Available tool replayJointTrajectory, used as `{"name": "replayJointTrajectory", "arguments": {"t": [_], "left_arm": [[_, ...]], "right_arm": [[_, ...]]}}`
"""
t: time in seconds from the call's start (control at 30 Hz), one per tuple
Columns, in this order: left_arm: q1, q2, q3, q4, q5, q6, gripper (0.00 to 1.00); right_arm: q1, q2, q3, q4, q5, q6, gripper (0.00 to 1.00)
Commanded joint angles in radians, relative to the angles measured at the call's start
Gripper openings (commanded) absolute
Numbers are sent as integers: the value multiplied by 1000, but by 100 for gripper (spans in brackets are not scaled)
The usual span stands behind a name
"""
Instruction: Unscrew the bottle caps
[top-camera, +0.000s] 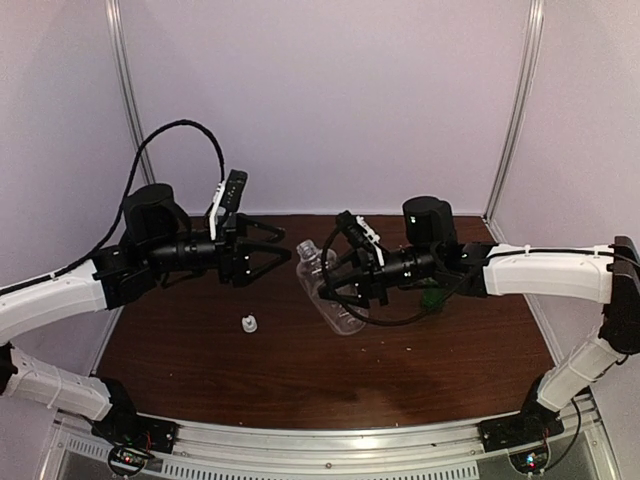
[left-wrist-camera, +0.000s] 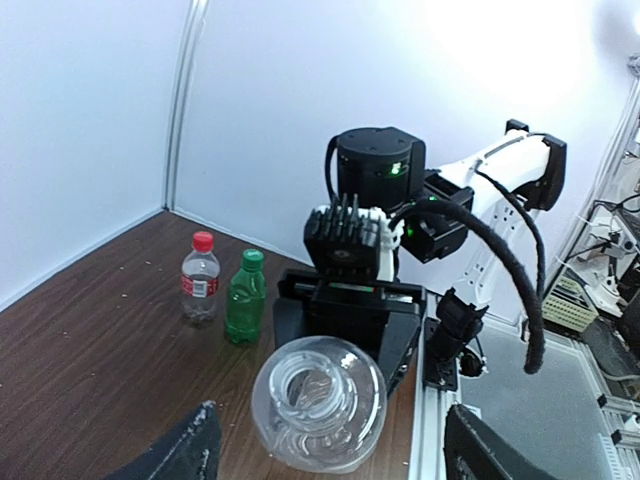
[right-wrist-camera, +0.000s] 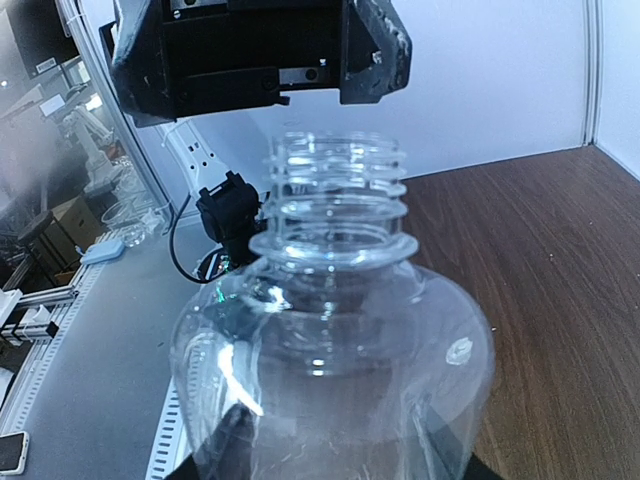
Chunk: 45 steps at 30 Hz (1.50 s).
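**Right hand gripping the uncapped clear bottle; left hand facing its neck.**
The right hand is clamping the tilted bottle's body. The left hand is hovering wide open and empty, just in front of the bare threaded neck. The white cap is lying on the surface below the left hand. The green bottle and red-label bottle are standing upright side by side, green cap and red cap screwed on.
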Motion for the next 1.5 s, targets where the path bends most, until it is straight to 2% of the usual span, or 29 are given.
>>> {"name": "replayJointTrajectory", "arguments": {"t": [0.0,0.2,0.67,1.2,1.47], "left_arm": [[3,59,74,30,129,-37,78],[-15,119,117,14,133,-38,77],[-59,179,147,-13,126,-18,64],[-73,194,154,-39,134,21,30],[-73,182,148,-44,132,38,6]], "right_arm": [[9,8,42,14,-39,-4,45],[20,8,49,9,-49,-7,45],[28,4,49,-2,-50,-18,45],[28,-4,40,-2,-33,-18,45],[28,-6,42,-7,17,-18,46]]}}
